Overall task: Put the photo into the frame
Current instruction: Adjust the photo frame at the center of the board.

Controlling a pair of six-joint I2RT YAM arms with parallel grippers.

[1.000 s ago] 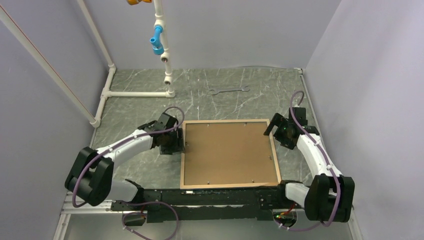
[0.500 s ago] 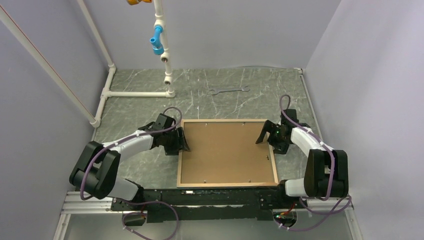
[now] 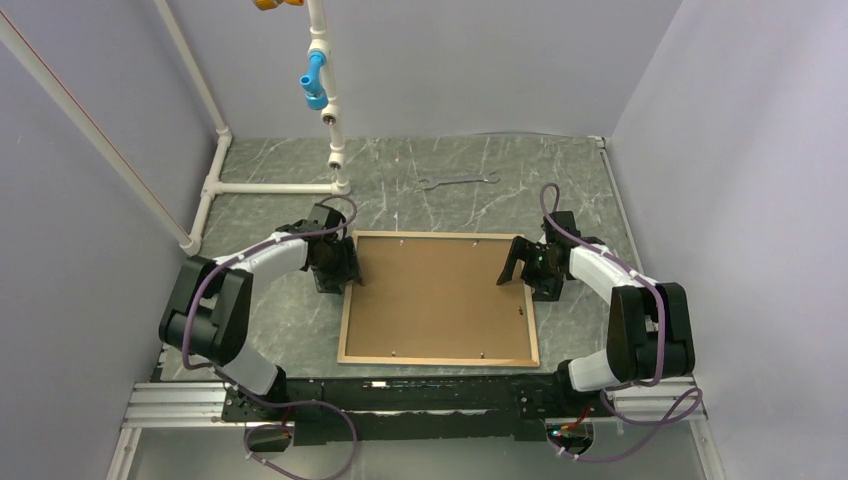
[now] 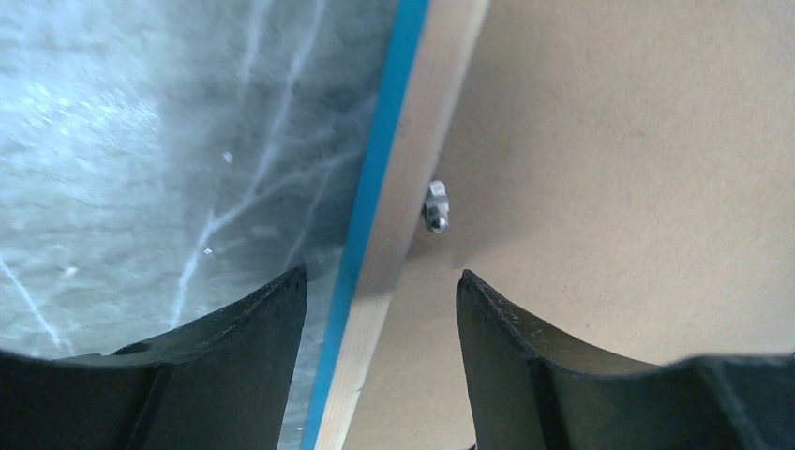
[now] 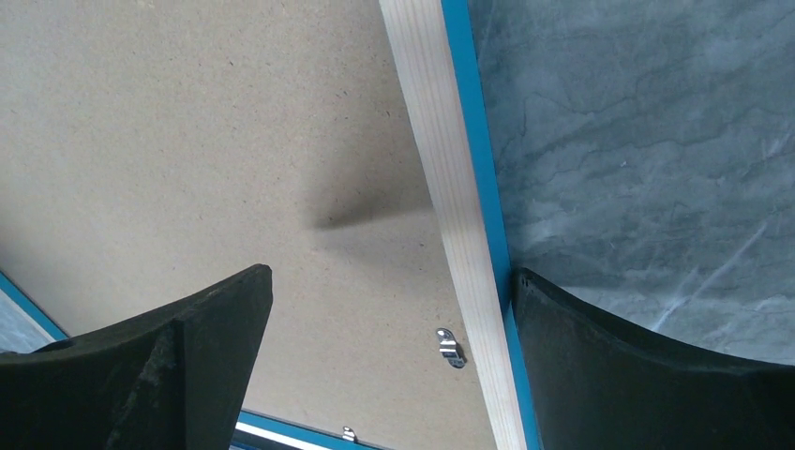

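Top view: frame point(image 3: 440, 358) lies flat at centre of worktop point(image 3: 280, 200), pale wood back up, brown backing board point(image 3: 435, 295) seated inside it. Frame sits slightly skewed, near edge close to arm bases. Wrench point(image 3: 458, 180) at 12 o'clock of frame, well apart. White pipe stand point(image 3: 330, 120) at 11 o'clock. L jaws at frame's 10 o'clock edge, R jaws at its 2 o'clock edge, both low over the rails.

L wrist view: jaws spread, pinching nothing. They straddle the frame rail: outer L finger point(image 4: 234, 375) over worktop, inner one over backing board, w/ gaps either side of the rail. Blue front edge shows along rail's outer side. Small metal clip point(image 4: 436, 206) at rail's inner edge, on the board.

R wrist view: jaws spread wide, pinching nothing. One R finger point(image 5: 141, 375) over backing board; the other over worktop, just beside the blue outer edge; contact cannot be told. Rail runs between them.
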